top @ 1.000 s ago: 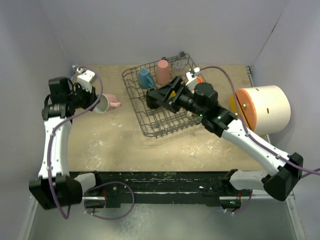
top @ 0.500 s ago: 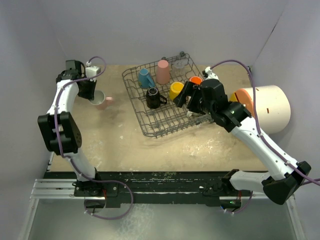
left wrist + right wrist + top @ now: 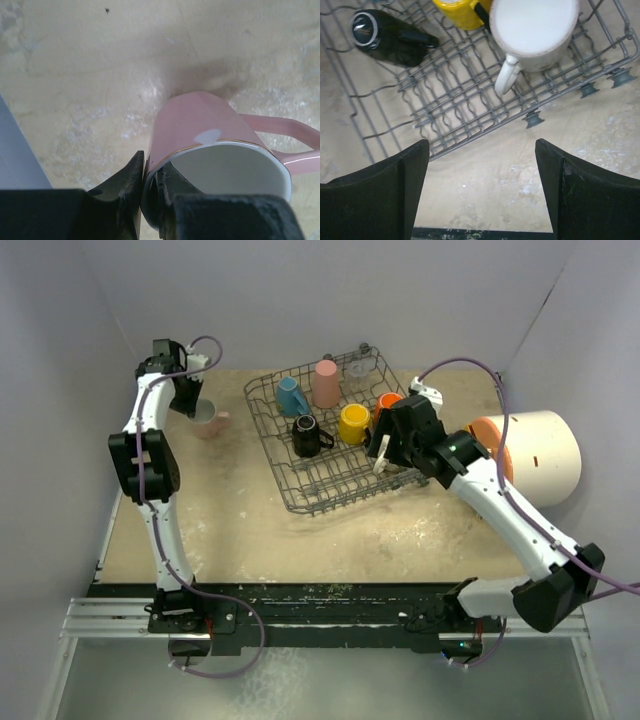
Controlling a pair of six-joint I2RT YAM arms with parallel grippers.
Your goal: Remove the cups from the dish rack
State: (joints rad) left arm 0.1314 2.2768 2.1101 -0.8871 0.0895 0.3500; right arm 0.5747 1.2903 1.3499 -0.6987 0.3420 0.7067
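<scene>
My left gripper (image 3: pixel 150 195) pinched the rim of the pale pink mug (image 3: pixel 200 125), outside the dish rack (image 3: pixel 300 490) (only that wrist camera showed the grip); my right gripper (image 3: pixel 480 147) hung spread wide near the racked cream mug (image 3: pixel 535 25).

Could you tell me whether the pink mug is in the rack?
Out: the mug is left of the rack, over the table, rim pinched by the left gripper.

No legible text, label or number

Only a blank pale patch on the pale pink mug (image 3: pixel 200 117) near the far left corner; base ring of the black mug (image 3: pixel 400 37) and small dark marks on the white cylinder (image 3: pixel 548 445) at the right edge too small to read
</scene>
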